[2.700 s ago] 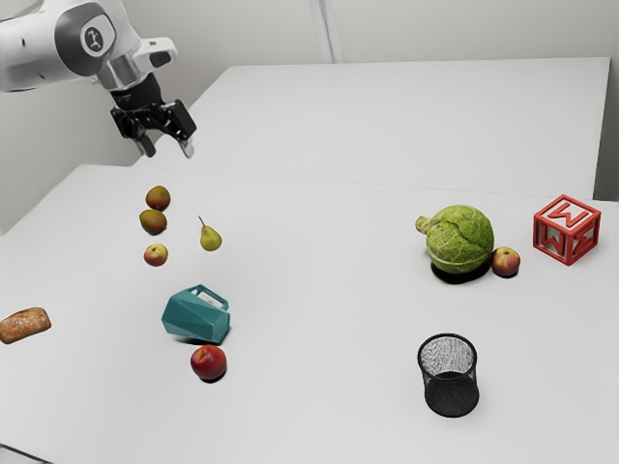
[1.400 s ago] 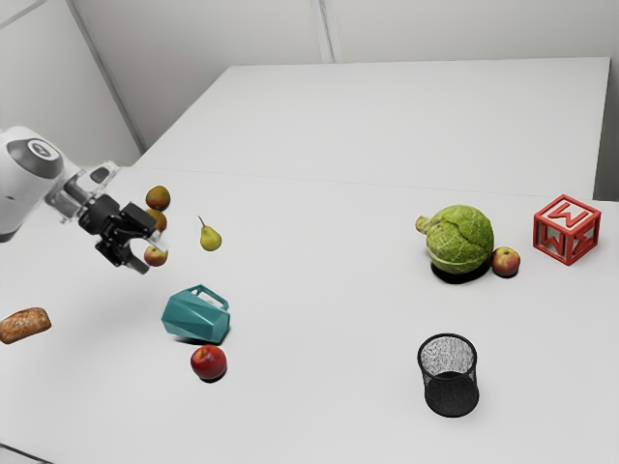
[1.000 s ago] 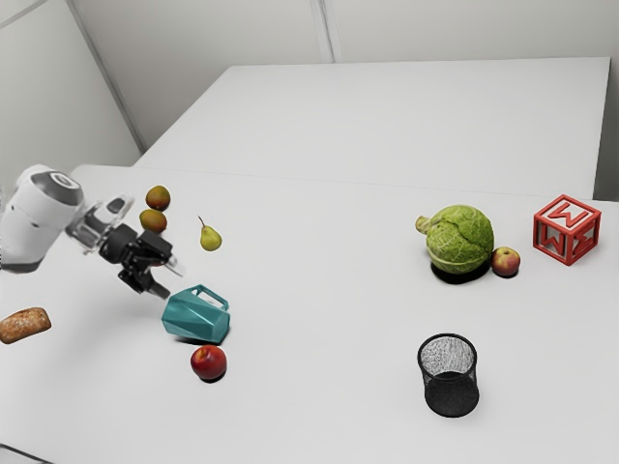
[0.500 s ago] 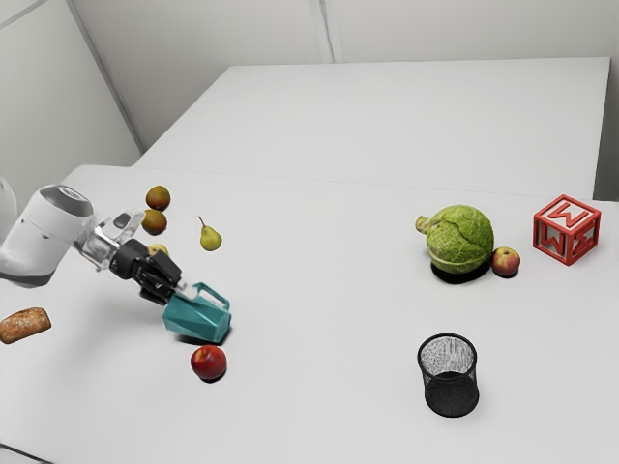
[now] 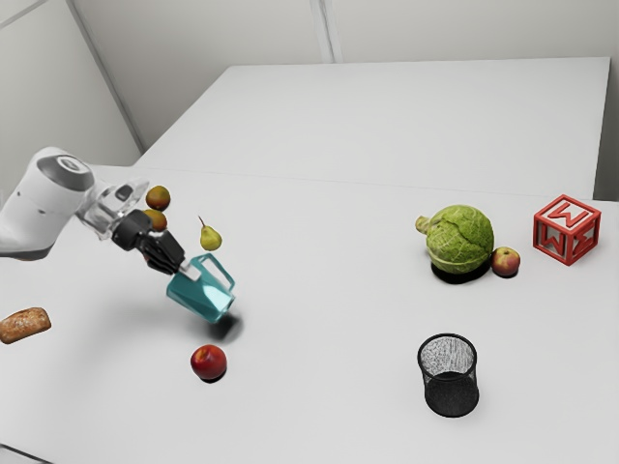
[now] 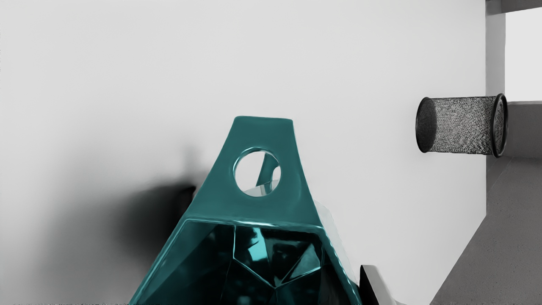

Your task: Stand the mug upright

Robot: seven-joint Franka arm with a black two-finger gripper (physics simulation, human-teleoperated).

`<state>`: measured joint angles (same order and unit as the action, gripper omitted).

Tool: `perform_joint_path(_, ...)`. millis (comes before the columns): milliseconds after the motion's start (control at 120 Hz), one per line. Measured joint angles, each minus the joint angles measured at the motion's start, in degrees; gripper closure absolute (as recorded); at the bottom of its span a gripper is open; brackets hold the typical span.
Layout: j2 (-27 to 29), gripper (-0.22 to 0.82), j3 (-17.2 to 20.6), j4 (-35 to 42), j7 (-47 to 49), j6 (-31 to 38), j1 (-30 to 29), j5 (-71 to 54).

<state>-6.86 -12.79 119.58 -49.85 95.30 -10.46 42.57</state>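
In the exterior view, red apple point(image 5: 209, 362) sits at 6 o'clock from the mug point(image 5: 200, 296), pear point(image 5: 211, 238) at 12, gripper point(image 5: 186, 272) pinching the mug, now lifted off the table point(image 5: 338, 300)

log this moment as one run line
black jaws: shut on faceted teal mug | mug: tilted, raised above flat white table | upright: not yet
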Motion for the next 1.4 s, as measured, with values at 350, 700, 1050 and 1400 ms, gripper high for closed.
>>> perform_joint_path(350,3.03,0.78,9.64,-2.6,10.09,15.09,0.24,-25.07)
perform_joint_path(700,2.89,0.78,15.34,-2.18,26.87,24.85,1.26,-44.31)
perform_joint_path(1050,1.91,0.78,16.92,3.38,39.88,31.72,2.17,-48.33)
perform_joint_path(1400,1.95,0.26,16.93,3.81,46.78,33.74,2.11,-47.84)
